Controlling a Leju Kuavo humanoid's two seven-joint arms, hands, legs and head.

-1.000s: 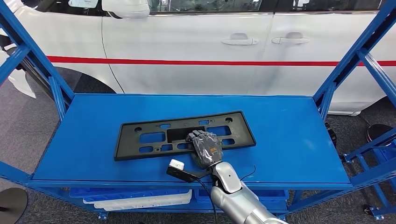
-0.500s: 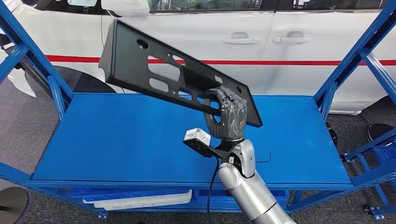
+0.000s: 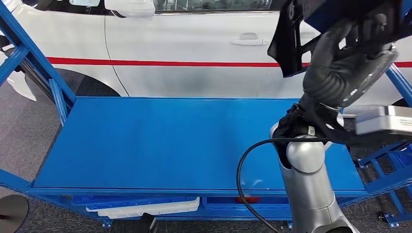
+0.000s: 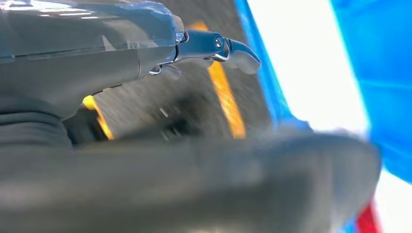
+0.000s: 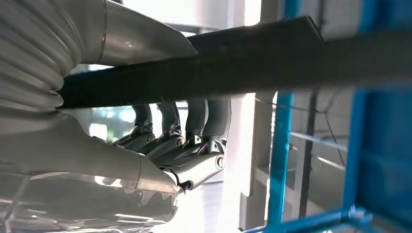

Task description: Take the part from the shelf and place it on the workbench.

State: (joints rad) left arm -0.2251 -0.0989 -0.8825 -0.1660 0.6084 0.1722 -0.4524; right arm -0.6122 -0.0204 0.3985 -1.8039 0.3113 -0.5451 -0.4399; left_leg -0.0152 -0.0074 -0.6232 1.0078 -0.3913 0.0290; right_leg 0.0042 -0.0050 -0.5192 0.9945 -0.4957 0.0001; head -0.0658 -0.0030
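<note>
The part, a long black plastic plate [image 3: 291, 43] with cut-outs, is lifted high at the top right of the head view, close to the camera and well above the blue shelf [image 3: 160, 141]. My right hand [image 3: 350, 63] grips it from below. In the right wrist view the plate [image 5: 243, 68] shows edge-on as a dark bar, with the fingers [image 5: 214, 116] wrapped around its underside. My left hand [image 4: 111, 53] hangs over the floor, blurred, its thumb and fingers apart and holding nothing.
A white car [image 3: 194, 48] with a red stripe stands right behind the shelf. Blue frame posts [image 3: 29, 53] rise at both ends. White parts [image 3: 145, 208] lie on the lower level. The wrist camera box [image 3: 384, 121] juts out by my right forearm.
My right hand has lifted the plate off the shelf top, then swung it up and to the right, close to the camera. The shelf top now lies bare.
</note>
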